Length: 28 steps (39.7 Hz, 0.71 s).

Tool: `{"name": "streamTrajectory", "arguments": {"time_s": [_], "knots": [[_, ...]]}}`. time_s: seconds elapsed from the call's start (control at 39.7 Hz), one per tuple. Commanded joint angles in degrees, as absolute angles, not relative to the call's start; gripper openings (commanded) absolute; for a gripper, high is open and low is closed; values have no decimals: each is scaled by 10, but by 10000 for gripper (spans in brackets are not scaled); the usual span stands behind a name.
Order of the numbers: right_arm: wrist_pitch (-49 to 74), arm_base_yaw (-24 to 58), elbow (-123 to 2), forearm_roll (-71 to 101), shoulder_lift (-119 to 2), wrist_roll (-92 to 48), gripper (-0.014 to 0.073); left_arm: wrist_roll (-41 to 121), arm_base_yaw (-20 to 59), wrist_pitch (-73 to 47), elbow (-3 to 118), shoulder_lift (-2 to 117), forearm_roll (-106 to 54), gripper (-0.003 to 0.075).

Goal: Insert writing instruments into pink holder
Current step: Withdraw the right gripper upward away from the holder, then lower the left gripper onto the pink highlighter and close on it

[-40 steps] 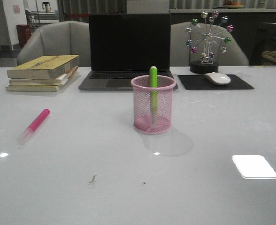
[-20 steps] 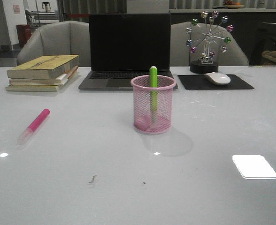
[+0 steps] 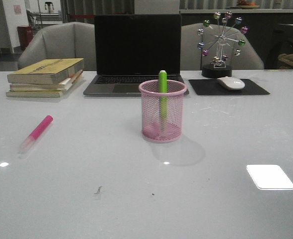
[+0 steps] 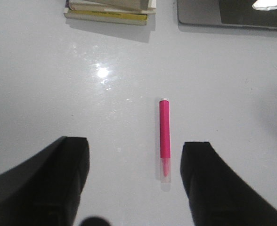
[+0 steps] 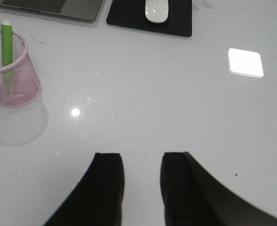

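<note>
The hot pink highlighter (image 3: 37, 132) lies flat on the white table at the left, its clear cap pointing toward the front edge. In the left wrist view the pink highlighter (image 4: 164, 136) lies ahead of my left gripper (image 4: 135, 143), nearer one finger; the jaws are open wide and touch nothing. The lime green highlighter (image 3: 162, 82) stands upright inside the pink mesh holder (image 3: 154, 119) at the table's middle. In the right wrist view the pink holder (image 5: 23, 89) and green highlighter (image 5: 6, 40) sit well apart from my right gripper (image 5: 142, 155), which is open and empty. Neither arm appears in the front view.
A laptop (image 3: 136, 50) stands open behind the holder. A stack of books (image 3: 44, 77) lies at the back left. A white mouse (image 3: 231, 83) rests on a black pad beside a wheel ornament (image 3: 221, 42) at the back right.
</note>
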State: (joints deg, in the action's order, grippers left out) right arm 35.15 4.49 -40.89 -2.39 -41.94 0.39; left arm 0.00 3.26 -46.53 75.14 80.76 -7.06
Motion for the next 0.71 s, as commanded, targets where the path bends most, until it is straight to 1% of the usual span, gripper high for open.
{"name": "streamTrajectory", "arguments": {"time_s": [0.0, 0.13, 0.28, 0.48, 0.68], "knots": [[314, 42, -426, -28, -415, 0, 332, 9, 32, -478, 816, 841, -97, 489], [316, 42, -426, -28, -415, 0, 332, 11, 34, -519, 865, 896, -124, 489], [324, 42, -426, -28, -415, 0, 332, 39, 56, -534, 898, 954, -124, 489], [343, 42, -426, -28, -415, 0, 332, 42, 87, -508, 911, 1021, -123, 489], [369, 42, -426, -29, -415, 0, 332, 42, 98, -468, 913, 1073, -123, 489]]}}
